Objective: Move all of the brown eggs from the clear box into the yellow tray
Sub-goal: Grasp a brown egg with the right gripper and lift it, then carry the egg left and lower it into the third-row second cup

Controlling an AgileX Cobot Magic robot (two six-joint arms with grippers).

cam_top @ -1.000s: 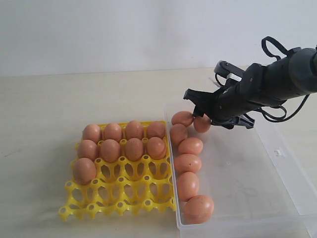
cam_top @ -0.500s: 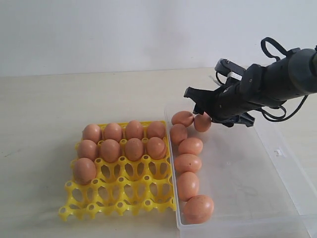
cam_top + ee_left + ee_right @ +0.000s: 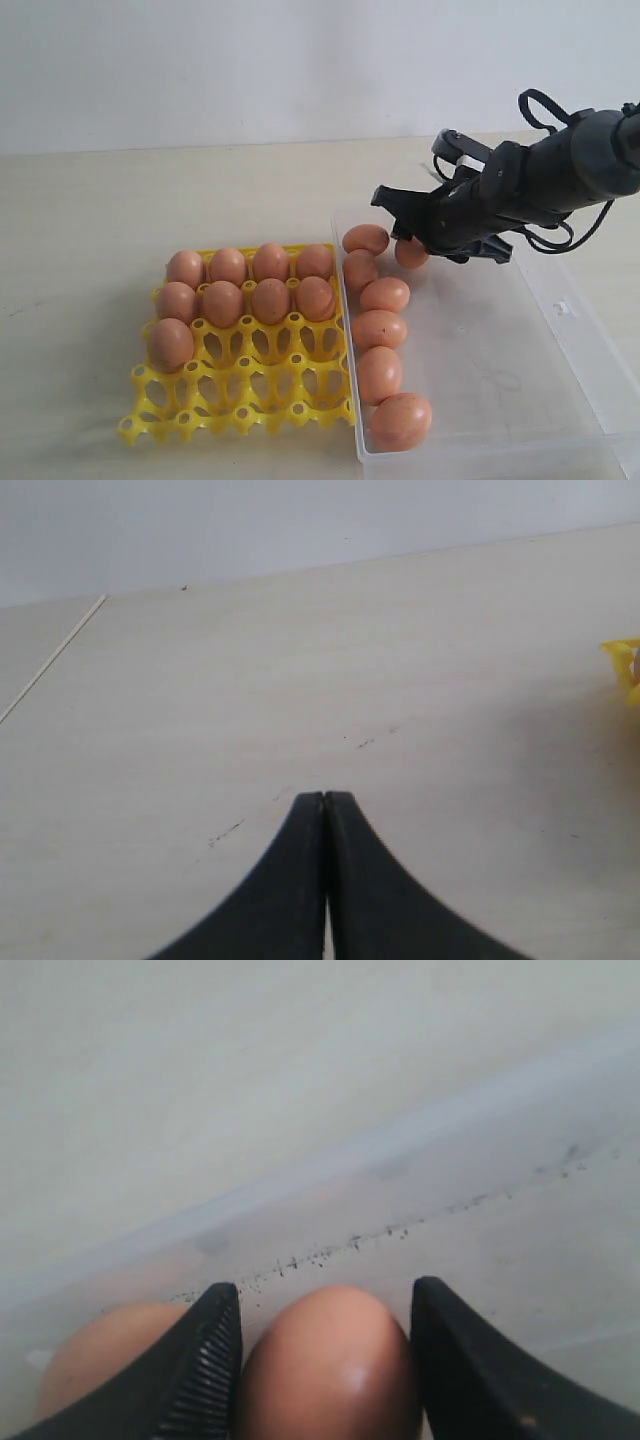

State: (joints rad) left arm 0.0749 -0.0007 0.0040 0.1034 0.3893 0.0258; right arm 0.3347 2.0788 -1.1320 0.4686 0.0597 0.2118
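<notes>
One brown egg [image 3: 325,1370] lies at the far end of the clear box [image 3: 560,310], toward the back edge of the counter [image 3: 100,200]. Our right tool [image 3: 325,1288] stands wide around it, fingers [image 3: 205,1360] against its sides. We cannot tell if it grips. Our left tool [image 3: 325,798] is pinched closed.
</notes>
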